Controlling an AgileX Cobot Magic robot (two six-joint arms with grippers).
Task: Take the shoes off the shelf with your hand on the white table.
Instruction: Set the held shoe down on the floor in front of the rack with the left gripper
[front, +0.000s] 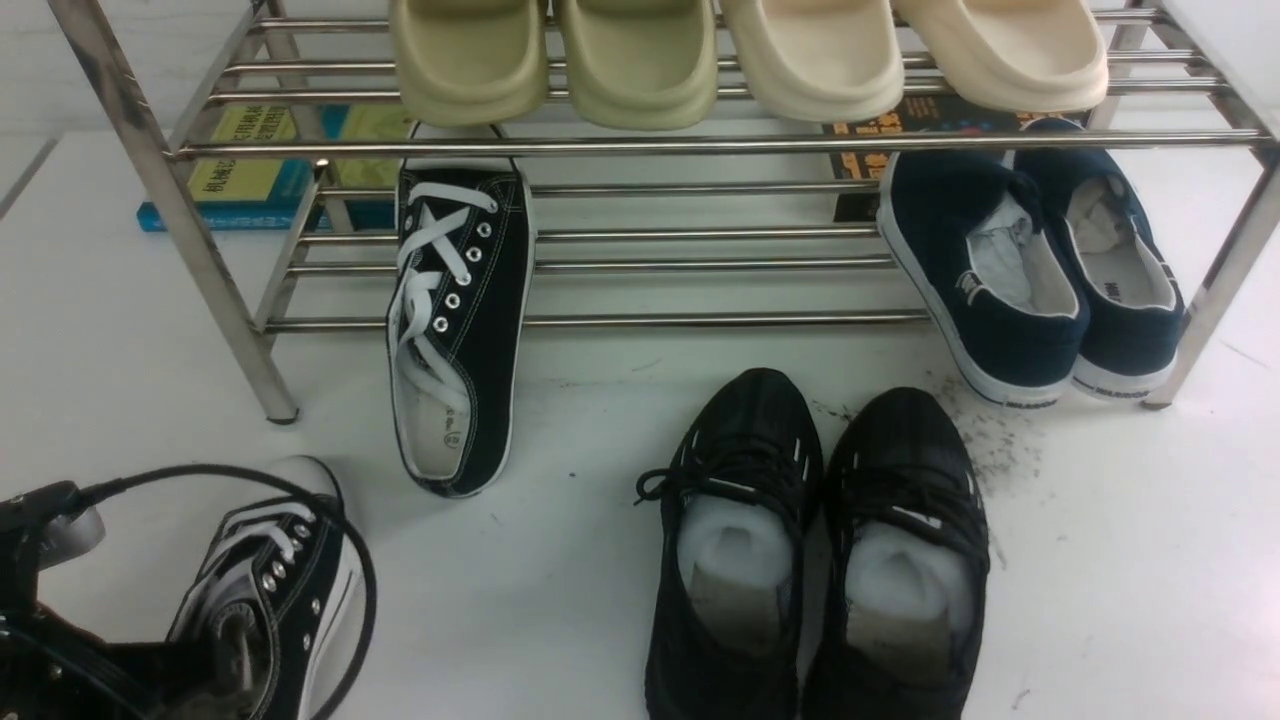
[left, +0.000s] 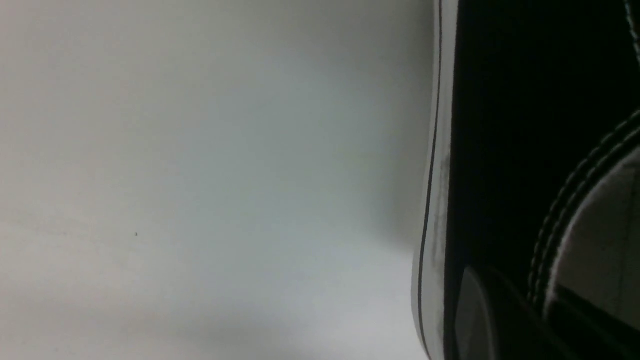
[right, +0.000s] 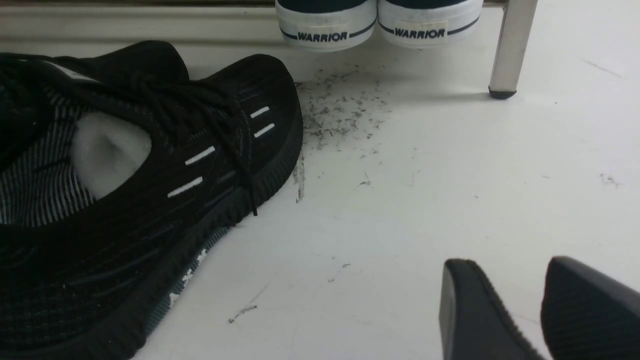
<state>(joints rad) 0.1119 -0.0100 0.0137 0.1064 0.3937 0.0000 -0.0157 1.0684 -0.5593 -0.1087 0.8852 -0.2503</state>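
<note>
Evidently the left gripper (front: 232, 645) was clamped on the collar of a canvas sneaker (front: 285, 560), seemingly light and pliable. The other sneaker (front: 455, 320), ahead, merited that hold; the right gripper (right: 520, 280) stood open.

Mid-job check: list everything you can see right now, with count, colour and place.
leaning sneaker: 1, black canvas, white laces, from shelf's lower tier to table
near sneaker: 1, same, tilted, front left
running shoes: 2, black, table centre front
slip-ons: 2, navy, lower tier right
slides: 4, two olive, two cream, top tier
books: several, blue-yellow and dark, seen through shelf
shelf: 1, chrome
table: 1, white
left gripper: 1, black, jaws shut on near sneaker
right gripper: 1, black, jaws open, empty, over table
</note>
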